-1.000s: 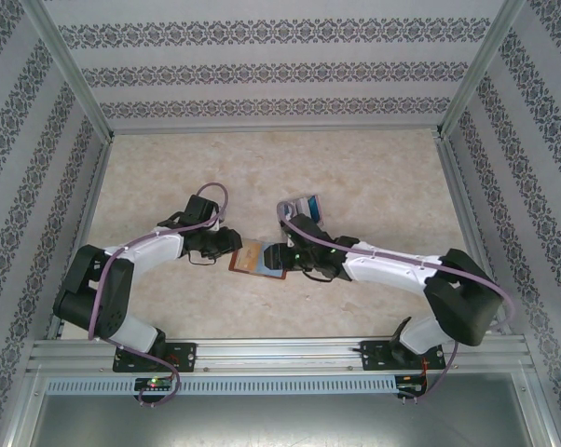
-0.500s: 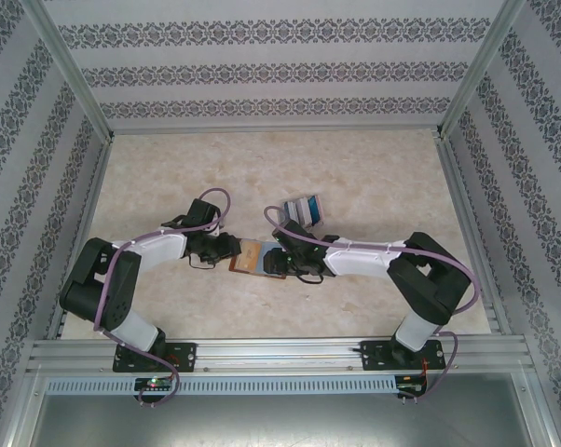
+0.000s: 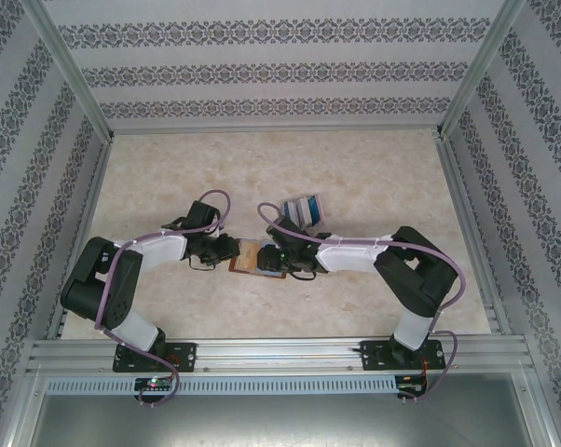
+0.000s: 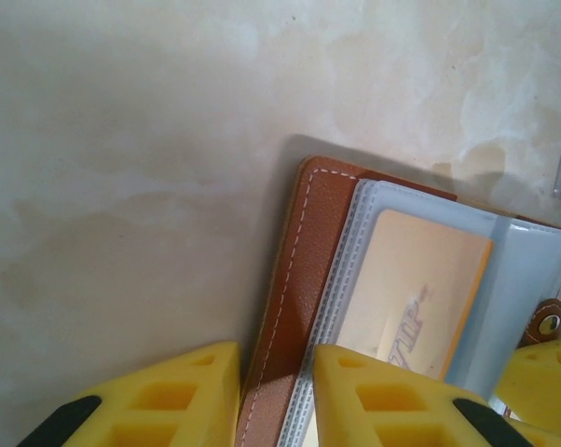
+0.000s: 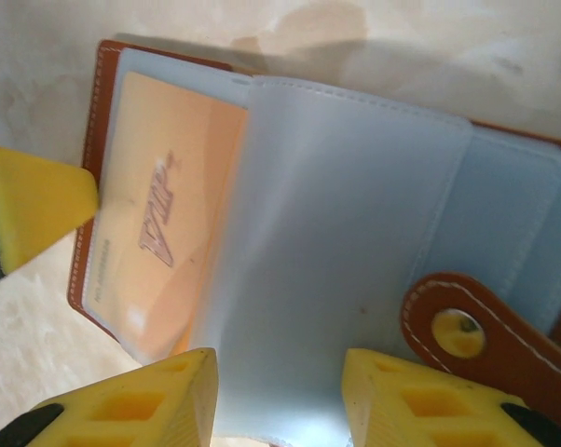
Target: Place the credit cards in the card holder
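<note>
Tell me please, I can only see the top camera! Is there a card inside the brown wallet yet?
Observer: Yes. The right wrist view shows a pale orange card with VIP lettering in a clear pocket of the card holder.
Operator: Where's the button thingy?
Observer: The clasp tab with its shiny snap lies at the far end from that card.
Operator: What's the left gripper doing?
Observer: The left gripper straddles the holder's stitched brown edge.

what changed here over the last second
The right arm folded in, its elbow swinging from the right side toward the middle and uncovering more of the fanned stack of coloured plastic cards. The right end effector crept left over the open reddish-brown leather card holder. The left end effector barely shifted at the holder's left edge. Holder and stack stayed put.
</note>
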Robot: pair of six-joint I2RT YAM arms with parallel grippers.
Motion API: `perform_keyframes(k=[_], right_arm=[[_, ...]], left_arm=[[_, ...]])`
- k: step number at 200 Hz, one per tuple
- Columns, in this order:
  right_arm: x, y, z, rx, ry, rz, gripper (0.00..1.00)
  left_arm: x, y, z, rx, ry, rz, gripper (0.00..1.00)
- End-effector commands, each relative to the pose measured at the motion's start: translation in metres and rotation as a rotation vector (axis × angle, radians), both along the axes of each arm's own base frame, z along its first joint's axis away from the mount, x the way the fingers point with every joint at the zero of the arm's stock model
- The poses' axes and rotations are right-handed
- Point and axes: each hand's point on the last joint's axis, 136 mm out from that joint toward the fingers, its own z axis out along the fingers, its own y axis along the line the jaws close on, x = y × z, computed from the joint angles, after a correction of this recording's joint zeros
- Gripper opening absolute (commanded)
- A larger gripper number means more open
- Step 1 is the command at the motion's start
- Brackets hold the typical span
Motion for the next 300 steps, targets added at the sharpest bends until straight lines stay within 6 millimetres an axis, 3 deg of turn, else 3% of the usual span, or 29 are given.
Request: perform_keyframes(k=[1,69,95,139,172,216,242,262,285,300], right_arm=[[-0.001,0.013,-0.009,0.033,0.018,0.023,0.43],[0.017,0.080,0.038,0.304,-0.077,0.148,0.43],[0.018,0.098,0.043,0.325,-0.091,0.202,0.43],[0.017,0.115,0.035,0.346,-0.071,0.258,0.42],[0.005,0.132,0.057,0.400,-0.092,0.341,0.42],[-0.009,0.149,0.077,0.455,-0.120,0.444,0.43],[-0.011,0.149,0.099,0.483,-0.163,0.459,0.44],[-0.008,0.137,0.119,0.481,-0.218,0.441,0.45],[0.000,0.109,0.138,0.441,-0.292,0.387,0.46],[0.009,0.081,0.135,0.371,-0.325,0.333,0.46]], left_arm=[[-0.016,-0.018,-0.012,-0.058,0.051,-0.044,0.26],[-0.017,-0.023,-0.012,-0.109,0.071,-0.004,0.19],[-0.013,-0.018,-0.008,-0.131,0.072,0.030,0.21],[0.003,0.016,0.013,-0.161,0.029,0.154,0.29],[0.013,0.038,0.031,-0.136,-0.015,0.233,0.32],[0.022,0.056,0.037,-0.107,-0.022,0.278,0.32],[0.025,0.064,0.044,-0.065,-0.036,0.276,0.33],[0.027,0.059,0.053,-0.081,-0.058,0.242,0.36],[0.025,0.052,0.057,-0.065,-0.067,0.178,0.39],[0.023,0.048,0.057,-0.053,-0.068,0.151,0.41]])
